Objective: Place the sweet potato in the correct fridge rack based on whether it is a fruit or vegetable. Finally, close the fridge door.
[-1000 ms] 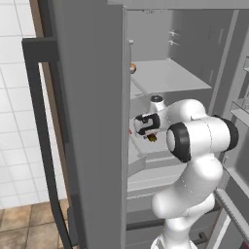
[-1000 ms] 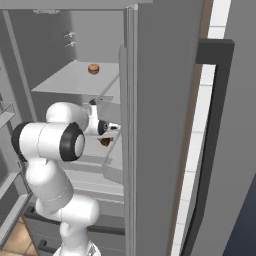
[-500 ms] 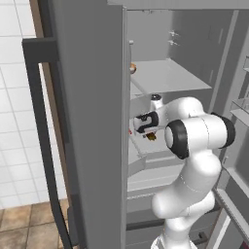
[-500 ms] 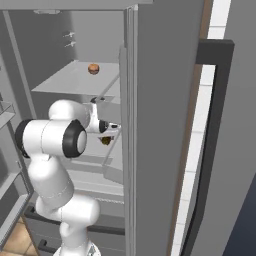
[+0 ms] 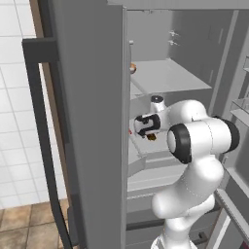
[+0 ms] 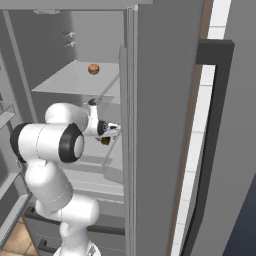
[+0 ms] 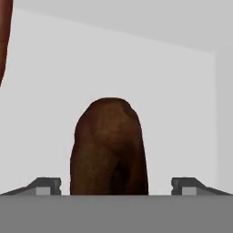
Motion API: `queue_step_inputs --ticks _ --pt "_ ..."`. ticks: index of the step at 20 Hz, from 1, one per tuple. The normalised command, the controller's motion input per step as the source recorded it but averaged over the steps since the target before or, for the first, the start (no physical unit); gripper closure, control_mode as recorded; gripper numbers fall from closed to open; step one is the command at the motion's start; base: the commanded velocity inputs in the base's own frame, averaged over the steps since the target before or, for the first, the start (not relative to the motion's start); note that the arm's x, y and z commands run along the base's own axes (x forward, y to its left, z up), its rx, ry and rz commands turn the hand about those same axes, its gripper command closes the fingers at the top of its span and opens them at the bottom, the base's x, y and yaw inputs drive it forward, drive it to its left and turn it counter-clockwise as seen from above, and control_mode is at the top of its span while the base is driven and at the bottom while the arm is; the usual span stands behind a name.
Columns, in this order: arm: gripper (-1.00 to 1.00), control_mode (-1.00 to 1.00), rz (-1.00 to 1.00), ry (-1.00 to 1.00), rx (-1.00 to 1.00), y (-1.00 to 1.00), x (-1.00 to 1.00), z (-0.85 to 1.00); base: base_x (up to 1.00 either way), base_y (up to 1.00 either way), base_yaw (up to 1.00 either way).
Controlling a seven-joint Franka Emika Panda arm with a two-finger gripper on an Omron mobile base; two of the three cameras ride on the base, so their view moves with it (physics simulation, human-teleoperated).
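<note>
Hand view, pincer [image 7: 116,184] fingertips stood wide apart, sweet potato [image 7: 109,148] sat between them, grip contact could not be told.

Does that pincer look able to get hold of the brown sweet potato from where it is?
Probably yes. In the hand view the sweet potato sits between the open pincer tips, with nothing between them. Whether the tips reach far enough around it is hard to tell.

A rendered kitchen: a tall grey fridge [image 5: 92,121] stands open with pale shelves [image 5: 165,75] inside, beside a white tiled wall [image 5: 14,121] and a brown tile floor [image 5: 24,228]
</note>
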Motion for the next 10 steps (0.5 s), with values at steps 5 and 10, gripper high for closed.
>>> queue_step_inputs --ticks 5,10 --pt "-1.00 -1.00 0.00 -0.20 0.01 0.00 -0.66 0.00 0.00 0.00 0.00" --pt "-1.00 -1.00 0.00 -0.08 0.04 0.00 -0.86 0.29 0.00 0.00 0.00"
